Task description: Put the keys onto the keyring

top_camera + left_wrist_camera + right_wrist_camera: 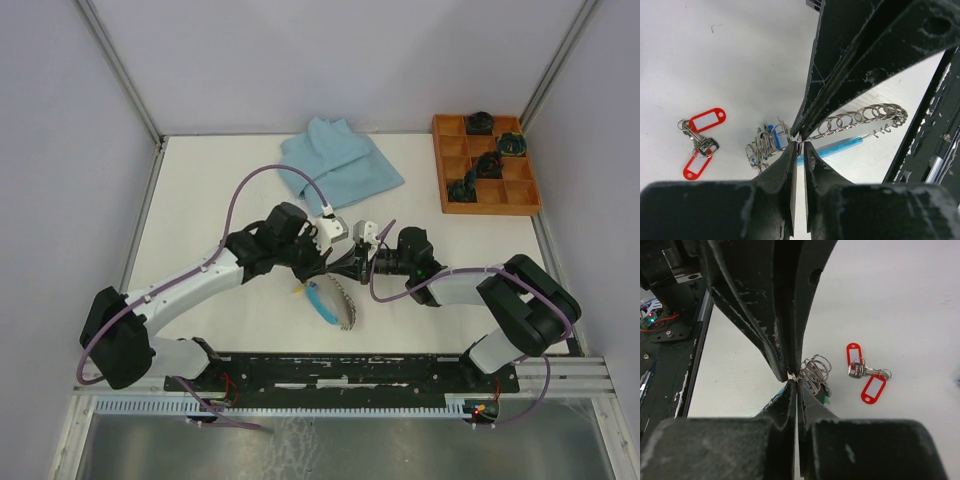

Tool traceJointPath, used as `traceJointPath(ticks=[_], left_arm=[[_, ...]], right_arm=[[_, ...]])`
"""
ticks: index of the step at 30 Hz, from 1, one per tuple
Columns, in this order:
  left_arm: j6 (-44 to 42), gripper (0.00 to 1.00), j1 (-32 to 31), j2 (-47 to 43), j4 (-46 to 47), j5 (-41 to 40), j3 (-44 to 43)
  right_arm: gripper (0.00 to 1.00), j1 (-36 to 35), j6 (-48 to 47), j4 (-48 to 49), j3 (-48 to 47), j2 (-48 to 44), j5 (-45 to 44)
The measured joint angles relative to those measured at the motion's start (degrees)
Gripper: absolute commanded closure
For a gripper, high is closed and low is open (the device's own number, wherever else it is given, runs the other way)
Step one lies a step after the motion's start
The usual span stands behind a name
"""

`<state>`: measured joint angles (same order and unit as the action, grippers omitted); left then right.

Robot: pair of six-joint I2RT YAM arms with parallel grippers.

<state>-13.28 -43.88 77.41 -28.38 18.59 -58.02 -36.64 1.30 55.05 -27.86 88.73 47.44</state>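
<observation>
Both jaws pinch the keyring (338,300), mid-worktop (200,200), toward the near edge.
The left gripper (799,146) and right gripper (796,382) meet tip to tip, each clenched on its coil wire. Only the wrist views show the red-tagged keys (701,142) lying loose beside it; only the top view shows the cloth (340,165) at the far edge.

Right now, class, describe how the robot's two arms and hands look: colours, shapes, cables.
The left arm and right arm have white links between bulky black joints, each trailing a purple cable. The left hand and right hand have black, tapered, scuffed fingers.
</observation>
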Motion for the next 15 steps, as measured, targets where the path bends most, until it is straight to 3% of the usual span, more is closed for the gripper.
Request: traceJointPath(ticks=[8,15], left_arm=[[10.6,0.68,0.5,-13.2,22.5,-1.1,18.4],[22.8,0.61,6.0,-20.3,46.3,0.5,33.9]], right_arm=[[0.99,-0.1,0.0,0.2,0.0,0.0,-0.2],[0.99,-0.1,0.1,0.6,0.0,0.0,-1.6]])
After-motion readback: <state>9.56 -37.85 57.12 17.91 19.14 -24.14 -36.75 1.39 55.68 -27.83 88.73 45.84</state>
